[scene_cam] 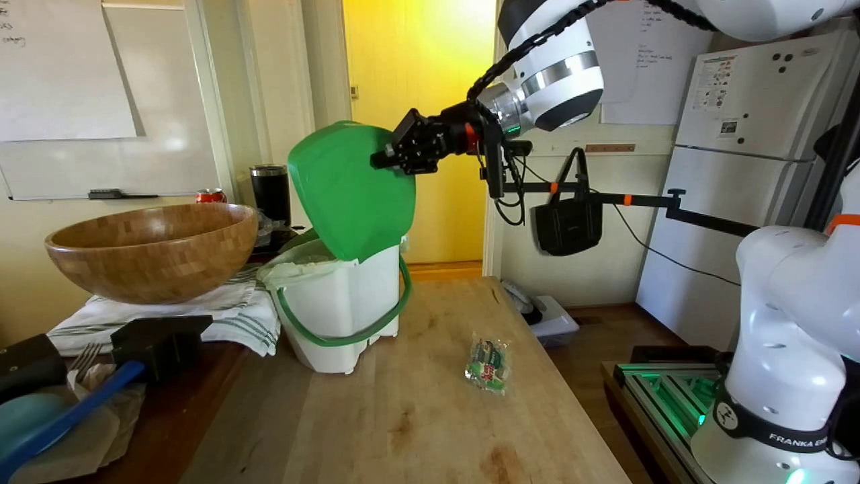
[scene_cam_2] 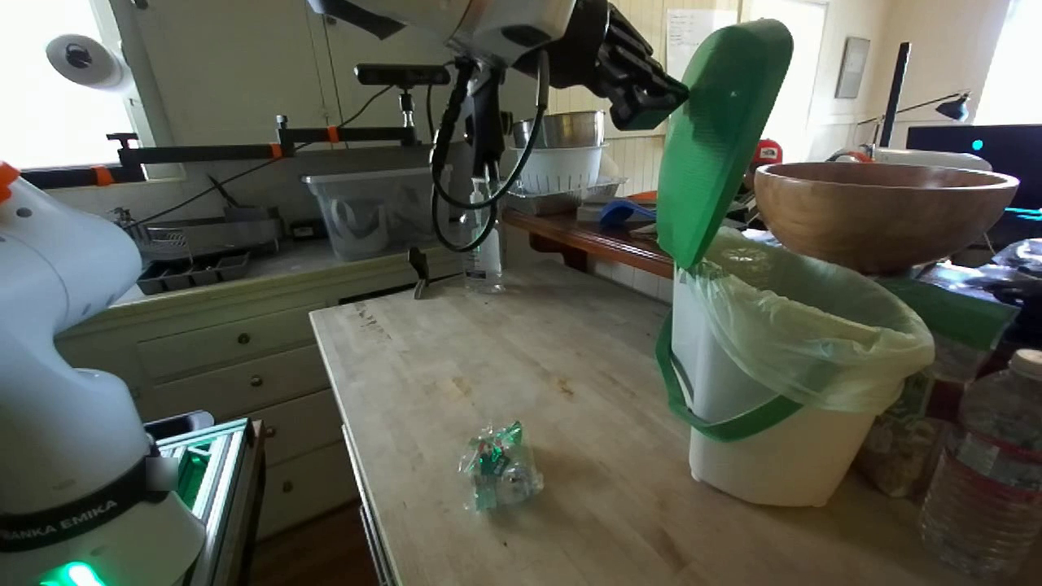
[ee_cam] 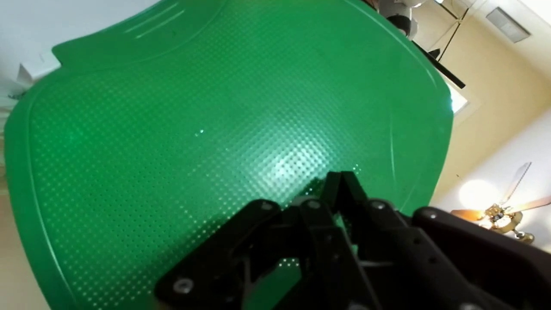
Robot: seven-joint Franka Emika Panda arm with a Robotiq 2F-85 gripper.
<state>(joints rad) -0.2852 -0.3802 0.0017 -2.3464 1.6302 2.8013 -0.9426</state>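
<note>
My gripper (scene_cam: 377, 160) is shut, its fingertips meeting with nothing between them, as the wrist view shows. It is up against the outer face of a green lid (scene_cam_2: 720, 138), which stands raised at the rim of a white bin (scene_cam: 336, 302). Whether the tips actually press on the lid I cannot tell. In the wrist view the dotted lid (ee_cam: 193, 107) fills most of the picture behind the fingers. A pale green liner (scene_cam_2: 814, 325) hangs over the bin's rim. A clear packet (scene_cam: 488, 365) with green and red print lies on the wooden table (scene_cam: 403, 417).
A large wooden bowl (scene_cam: 154, 252) rests on a striped cloth (scene_cam: 242, 316) beside the bin. The bin's green handle (scene_cam_2: 741, 423) hangs down its side. In an exterior view a water bottle (scene_cam_2: 985, 472) stands close to the bin, and a clear spray bottle (scene_cam_2: 485, 260) at the table's far end.
</note>
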